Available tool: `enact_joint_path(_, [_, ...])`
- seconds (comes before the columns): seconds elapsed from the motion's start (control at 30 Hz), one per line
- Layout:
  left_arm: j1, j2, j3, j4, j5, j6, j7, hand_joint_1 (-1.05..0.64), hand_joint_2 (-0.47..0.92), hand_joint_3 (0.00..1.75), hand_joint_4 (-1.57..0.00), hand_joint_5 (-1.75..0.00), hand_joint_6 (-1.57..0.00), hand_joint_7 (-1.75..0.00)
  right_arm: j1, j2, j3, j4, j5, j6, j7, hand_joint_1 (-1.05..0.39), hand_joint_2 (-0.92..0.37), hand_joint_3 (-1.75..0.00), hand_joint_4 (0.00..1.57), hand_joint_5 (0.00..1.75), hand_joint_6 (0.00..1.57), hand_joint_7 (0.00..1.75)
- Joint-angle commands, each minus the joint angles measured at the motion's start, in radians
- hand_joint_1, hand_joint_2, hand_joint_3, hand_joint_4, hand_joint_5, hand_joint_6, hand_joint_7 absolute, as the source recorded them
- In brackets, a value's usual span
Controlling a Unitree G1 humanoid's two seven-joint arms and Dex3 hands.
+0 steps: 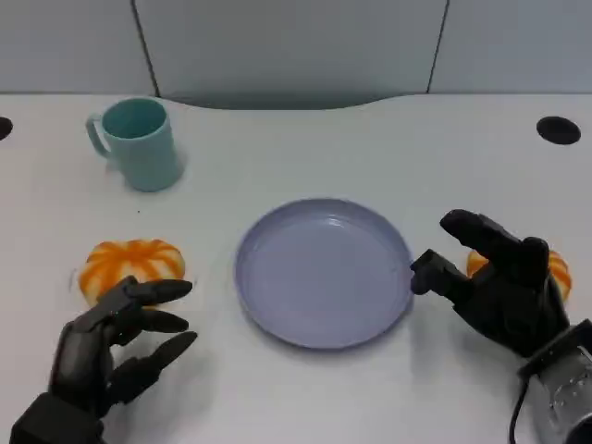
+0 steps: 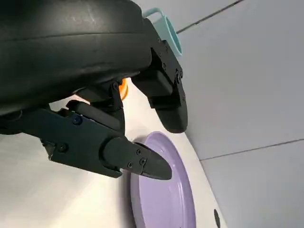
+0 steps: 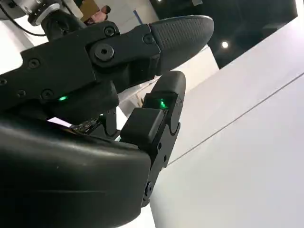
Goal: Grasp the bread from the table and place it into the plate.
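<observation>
Mug behind bread | plate central | left robot hand spread, holding nothing | right robot hand spread over second bread

left robot hand sits at lower left of the head view, fingers apart and reaching forward, holding nothing. right robot hand sits at lower right, fingers spread and arched, thumb pointing inward, nothing gripped. silver right forearm enters from the lower right corner. right wrist view: fingers extended, green indicator lights lit.
</observation>
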State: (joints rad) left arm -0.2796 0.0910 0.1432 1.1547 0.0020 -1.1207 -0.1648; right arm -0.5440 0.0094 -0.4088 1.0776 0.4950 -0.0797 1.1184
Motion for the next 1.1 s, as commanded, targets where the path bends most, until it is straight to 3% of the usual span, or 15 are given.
enact_joint_path(0.03, [0.018,0.014,0.004,-0.017,-0.017,-0.014,-0.013,-0.49,0.92,0.04,-0.58,-1.15,-0.62,-0.72,0.004,-0.011,0.001,-0.006,0.004,-0.005,0.001,-0.51,-0.92,-0.13,0.76,1.25,1.07,0.15])
enact_joint_path(0.7, [0.052,0.006,-0.007,-0.097,-0.007,-0.065,-0.008,-0.49,0.92,0.02,-0.53,-1.17,-0.61,-0.71,0.01,-0.004,0.001,-0.012,0.006,-0.006,-0.01,-0.51,-0.92,-0.12,0.77,1.23,1.07,0.14])
enact_joint_path(0.9, [0.07,0.11,0.016,-0.264,0.348,-0.131,0.225,-0.57,0.92,0.07,-0.47,-0.91,-0.49,-0.51,0.004,-0.003,-0.002,-0.005,0.005,-0.022,-0.02,-0.52,-0.92,-0.12,0.78,1.22,1.07,0.14])
enact_joint_path(1.1, [0.087,0.186,0.008,-0.466,0.5,-0.009,0.344,-0.64,0.92,0.1,-0.43,-0.68,-0.47,-0.3,0.001,-0.004,0.001,-0.003,0.0,-0.03,-0.028,-0.52,-0.92,-0.14,0.79,1.23,1.08,0.14])
